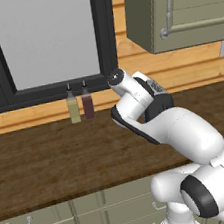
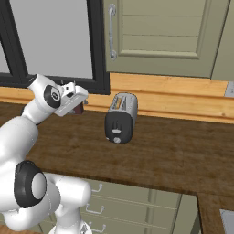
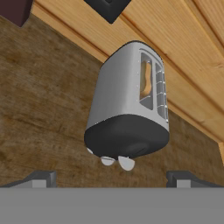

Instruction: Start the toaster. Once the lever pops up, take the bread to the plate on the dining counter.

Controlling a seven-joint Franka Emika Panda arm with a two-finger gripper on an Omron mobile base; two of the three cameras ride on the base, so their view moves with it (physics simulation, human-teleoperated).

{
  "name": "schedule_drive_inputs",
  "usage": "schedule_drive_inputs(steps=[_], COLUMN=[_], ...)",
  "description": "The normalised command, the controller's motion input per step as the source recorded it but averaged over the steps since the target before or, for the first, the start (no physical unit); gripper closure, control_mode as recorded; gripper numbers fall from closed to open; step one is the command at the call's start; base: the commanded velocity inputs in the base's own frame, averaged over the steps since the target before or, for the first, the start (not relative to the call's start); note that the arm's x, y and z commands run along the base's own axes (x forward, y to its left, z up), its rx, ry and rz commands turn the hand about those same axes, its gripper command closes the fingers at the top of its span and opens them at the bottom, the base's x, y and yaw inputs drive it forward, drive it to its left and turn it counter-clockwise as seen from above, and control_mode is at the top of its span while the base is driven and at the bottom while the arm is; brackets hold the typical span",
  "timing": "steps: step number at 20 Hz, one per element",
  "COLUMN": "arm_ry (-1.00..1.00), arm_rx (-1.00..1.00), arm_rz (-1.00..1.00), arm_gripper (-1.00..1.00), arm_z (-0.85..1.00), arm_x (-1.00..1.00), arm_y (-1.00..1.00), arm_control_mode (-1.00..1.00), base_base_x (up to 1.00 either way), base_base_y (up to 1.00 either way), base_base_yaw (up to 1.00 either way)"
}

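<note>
End effector point(image 3: 112, 178) is spread wide and off to the left of the toaster point(image 3: 127, 109), so a sloppy descent could miss the lever and just shove it along the tabletop point(image 3: 39, 109).

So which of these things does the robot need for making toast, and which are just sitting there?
For the job:
- toaster
- bread in one slot
- pincer, open, aimed at the toaster

Just sitting there:
- two bottles by the window
- wall cabinet
</note>
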Motion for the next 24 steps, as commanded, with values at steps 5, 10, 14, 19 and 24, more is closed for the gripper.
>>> schedule_drive_inputs(steps=[5, 10, 14, 19, 24], arm_ry=[0.0, 0.0, 0.0, 0.0, 0.0], arm_rx=[0.0, 0.0, 0.0, 0.0, 0.0], arm_rz=[0.0, 0.0, 0.0, 0.0, 0.0], arm_gripper=[-1.0, -1.0, -1.0, -1.0, -1.0], arm_z=[0.0, 0.0, 0.0, 0.0, 0.0], arm_x=[0.0, 0.0, 0.0, 0.0, 0.0], arm_y=[0.0, 0.0, 0.0, 0.0, 0.0], arm_control_mode=[-1.0, -1.0, -1.0, -1.0, -1.0], base_base_x=[0.0, 0.0, 0.0, 0.0, 0.0], base_base_y=[0.0, 0.0, 0.0, 0.0, 0.0], base_base_yaw=[0.0, 0.0, 0.0, 0.0, 0.0])
